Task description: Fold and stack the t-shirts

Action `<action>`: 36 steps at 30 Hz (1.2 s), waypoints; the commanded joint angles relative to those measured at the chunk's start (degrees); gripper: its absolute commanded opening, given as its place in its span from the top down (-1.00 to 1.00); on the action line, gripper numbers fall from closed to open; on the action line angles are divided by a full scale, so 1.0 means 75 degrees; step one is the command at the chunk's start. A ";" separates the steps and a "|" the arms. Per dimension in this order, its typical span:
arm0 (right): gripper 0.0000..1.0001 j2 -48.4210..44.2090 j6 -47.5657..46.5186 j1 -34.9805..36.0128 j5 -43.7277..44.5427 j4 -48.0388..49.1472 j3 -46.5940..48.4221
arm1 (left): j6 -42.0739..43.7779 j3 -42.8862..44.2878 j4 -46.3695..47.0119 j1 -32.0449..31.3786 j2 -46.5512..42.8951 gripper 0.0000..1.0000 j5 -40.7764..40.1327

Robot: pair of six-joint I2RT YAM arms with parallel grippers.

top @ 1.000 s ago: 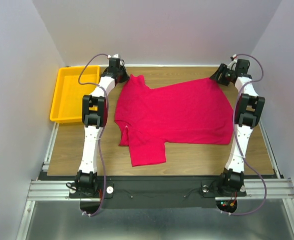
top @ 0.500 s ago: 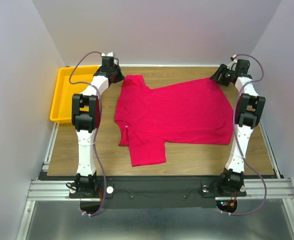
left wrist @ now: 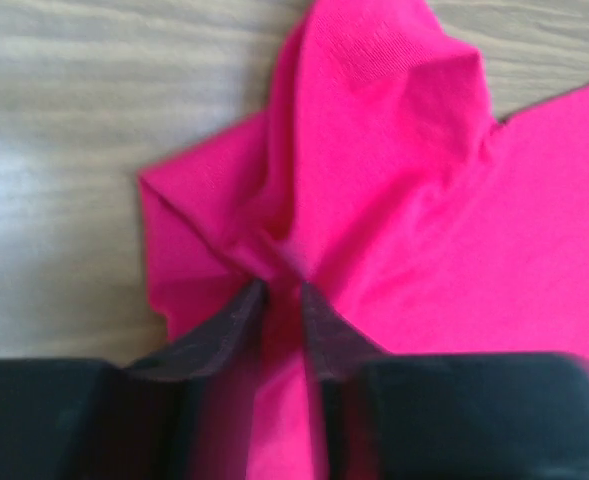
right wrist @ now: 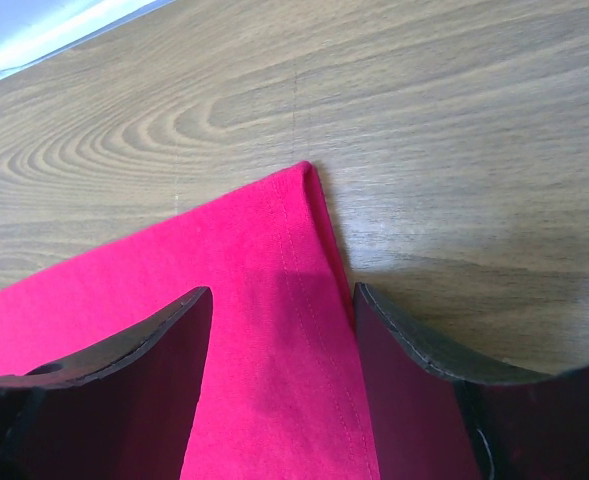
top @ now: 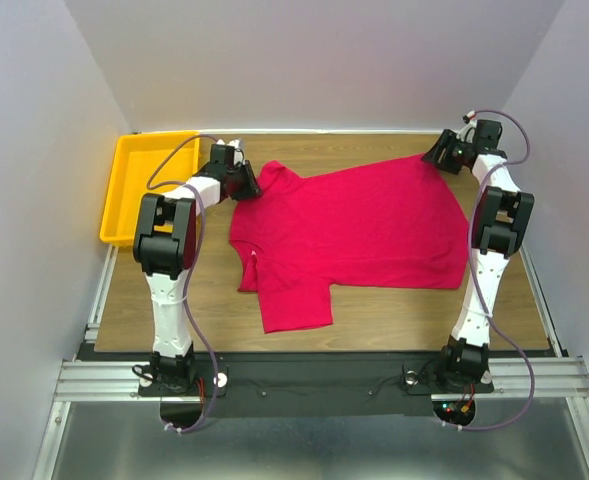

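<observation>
Across the middle of the bench (top: 394, 310), find the red t-shirt (top: 354, 225) spread flat, with the left pincer (left wrist: 282, 288) at its upper-left sleeve, jaws narrowly apart on bunched cloth, cannot tell whether gripping or let go, and the right pincer (right wrist: 281, 290) at upper right, released, straddling the hem corner.

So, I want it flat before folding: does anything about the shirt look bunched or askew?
Yes: the far sleeve is bunched into a ridge at the left gripper, not flat. The near shoulder by the collar is creased too; the rest of the shirt looks smooth, one hem corner flat between the open fingers of the right gripper.
</observation>
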 commanded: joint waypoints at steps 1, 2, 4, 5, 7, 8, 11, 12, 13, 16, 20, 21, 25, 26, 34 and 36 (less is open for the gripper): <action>-0.29 -0.0516 -0.0072 -0.0071 -0.0038 0.0008 -0.0109 | 0.0139 -0.0365 0.0646 -0.0012 -0.1087 0.24 -0.0290; -0.29 -0.0539 -0.0084 -0.0071 -0.0038 0.0008 -0.0109 | 0.0127 -0.0424 0.0774 0.0023 -0.1171 0.08 -0.0383; -0.30 -0.0540 -0.0107 -0.0071 -0.0038 0.0008 -0.0121 | 0.0173 -0.0413 0.0881 0.0047 -0.1346 0.05 -0.0431; -0.30 -0.0540 -0.0119 -0.0071 -0.0038 0.0008 -0.0121 | 0.0197 -0.0378 0.0893 0.0058 -0.1359 -0.02 -0.0454; -0.30 -0.0528 -0.0095 -0.0071 -0.0062 0.0008 -0.0132 | 0.0256 -0.0192 0.0881 0.0117 -0.1301 -0.03 -0.0443; -0.30 -0.0528 -0.0095 -0.0071 -0.0073 0.0019 -0.0132 | 0.0268 -0.0086 0.0835 0.0140 -0.1242 -0.03 -0.0443; -0.30 -0.0528 -0.0095 -0.0071 -0.0097 0.0019 -0.0167 | 0.0373 0.0313 0.0542 0.0176 -0.0914 -0.03 -0.0361; -0.30 -0.0539 -0.0107 -0.0071 -0.0085 0.0008 -0.0179 | 0.0396 0.0418 0.0402 0.0176 -0.0728 -0.03 -0.0326; -0.30 -0.0540 -0.0095 -0.0071 -0.0085 0.0008 -0.0179 | 0.0489 0.0640 0.0227 0.0176 -0.0633 -0.03 -0.0256; -0.30 -0.0551 -0.0119 -0.0071 -0.0074 0.0008 -0.0179 | 0.0619 0.0876 0.0050 0.0176 -0.0329 -0.03 -0.0208; -0.30 -0.0551 -0.0107 -0.0082 -0.0062 -0.0004 -0.0156 | 0.1016 0.1297 -0.0347 0.0176 -0.0035 -0.03 -0.0045; -0.30 -0.0563 -0.0107 -0.0082 -0.0062 0.0008 -0.0144 | 0.1076 0.1379 -0.0430 0.0187 0.0035 -0.04 0.0002; -0.30 -0.0551 -0.0072 -0.0082 -0.0074 0.0008 -0.0132 | 0.1287 0.1696 -0.0841 0.0176 0.0305 -0.04 0.0050; -0.30 -0.0551 -0.0072 -0.0082 -0.0074 0.0008 -0.0144 | 0.1334 0.1673 -0.0865 0.0176 0.0305 -0.04 0.0073; -0.30 -0.0551 -0.0037 -0.0082 -0.0085 0.0008 -0.0132 | 0.1463 0.1568 -0.0947 0.0176 0.0352 -0.04 0.0190; -0.30 -0.0551 -0.0025 -0.0082 -0.0074 0.0008 -0.0121 | 0.1463 0.1603 -0.0947 0.0176 0.0422 -0.03 0.0283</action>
